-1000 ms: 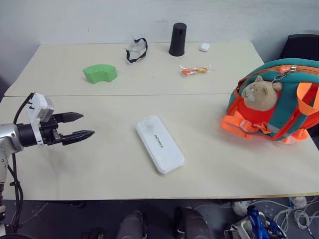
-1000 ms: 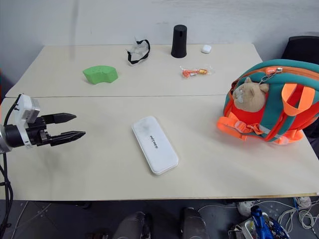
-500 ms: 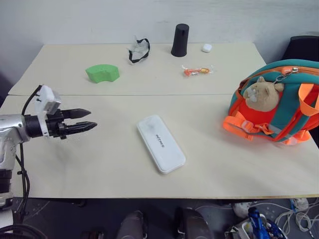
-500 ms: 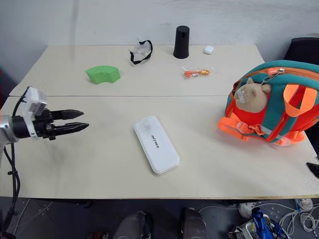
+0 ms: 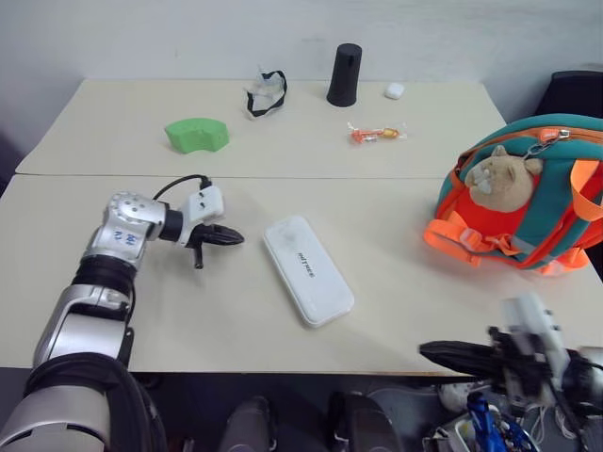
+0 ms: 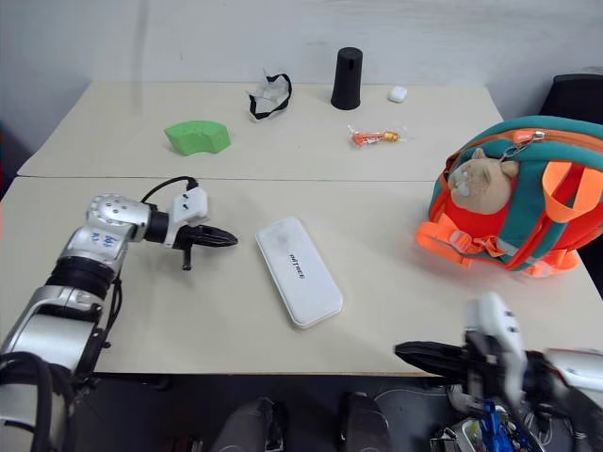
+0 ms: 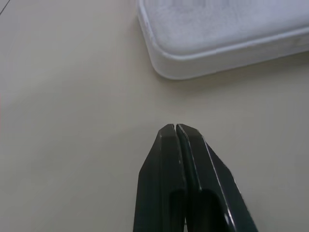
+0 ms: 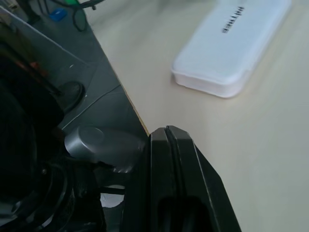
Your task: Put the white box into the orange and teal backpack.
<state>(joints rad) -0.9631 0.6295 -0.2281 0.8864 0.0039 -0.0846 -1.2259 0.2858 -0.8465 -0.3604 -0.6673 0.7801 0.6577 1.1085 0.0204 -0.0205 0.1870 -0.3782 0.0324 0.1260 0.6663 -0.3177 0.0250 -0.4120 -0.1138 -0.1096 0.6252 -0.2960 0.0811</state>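
The flat, elongated glossy white box (image 5: 308,269) with rounded corners and small dark lettering on its face lies diagonally near the middle of the pale beige tabletop (image 5: 396,235), toward its front edge, touched by nothing. The small rounded teal fabric backpack (image 5: 521,192) with an orange front panel and orange straps sits upright at the right end of the tabletop, well apart from the box, with a tan plush animal toy (image 5: 497,175) at its front. The left end effector (image 5: 223,238) hovers just beside the box's far end on the robot's left, its two black fingers pressed together and gripping nothing; in the left wrist view the joined fingertips (image 7: 175,133) point at bare tabletop just short of the box's rounded corner. The right end effector (image 5: 443,354) is at the front edge of the tabletop, to the right of the box's near end, its fingers likewise together and empty, pointing leftward along the edge; the right wrist view shows the box's near end ahead of it, apart from the tips. On the far half of the tabletop sit a curved green foam block (image 5: 197,134), a crumpled white item with a black strap (image 5: 264,92), a black cylinder (image 5: 344,74), a tiny white rounded object (image 5: 394,90) and an orange wrapped sweet (image 5: 374,134).
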